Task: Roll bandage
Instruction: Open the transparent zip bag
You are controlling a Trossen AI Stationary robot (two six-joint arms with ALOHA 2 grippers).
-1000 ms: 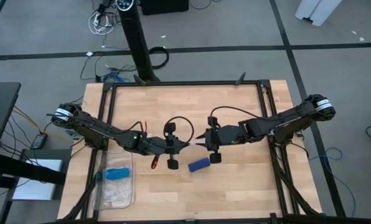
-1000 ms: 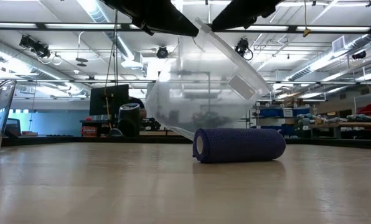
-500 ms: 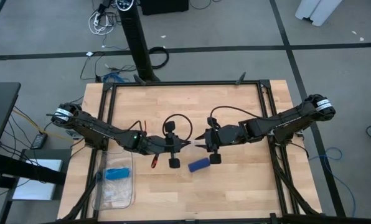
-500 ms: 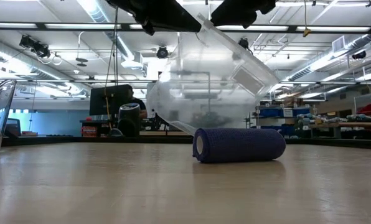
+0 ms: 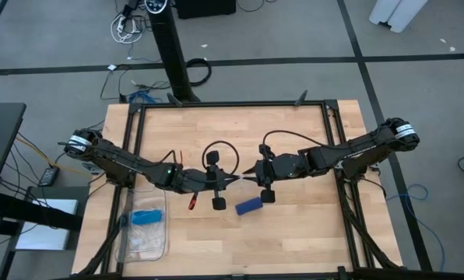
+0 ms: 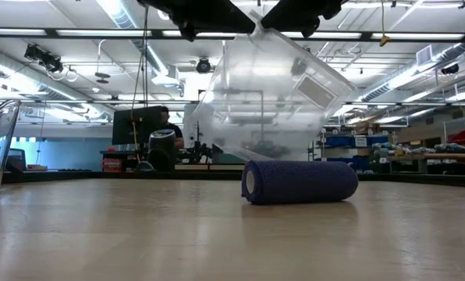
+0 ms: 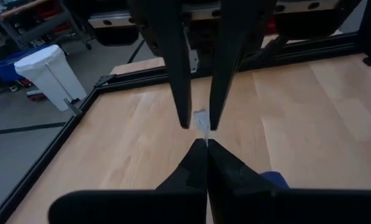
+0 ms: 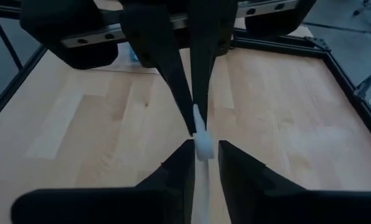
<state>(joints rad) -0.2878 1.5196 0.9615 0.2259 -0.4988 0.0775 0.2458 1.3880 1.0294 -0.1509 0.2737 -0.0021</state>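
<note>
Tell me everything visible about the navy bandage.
The bandage is a compact dark navy roll of soft, finely textured fabric, lying on its side on the wooden table. The low view shows one end, pale at its centre. From above it lies slanted near the table's middle, just below both arms. No gripper touches it. Above it hangs a clear plastic bag.

We see a light wooden table [image 5: 294, 233] in a black frame; low of centre lies the rolled navy bandage [image 5: 248, 205], lower left a clear bag [image 5: 142, 233] with a light-blue item [image 5: 145, 216].
</note>
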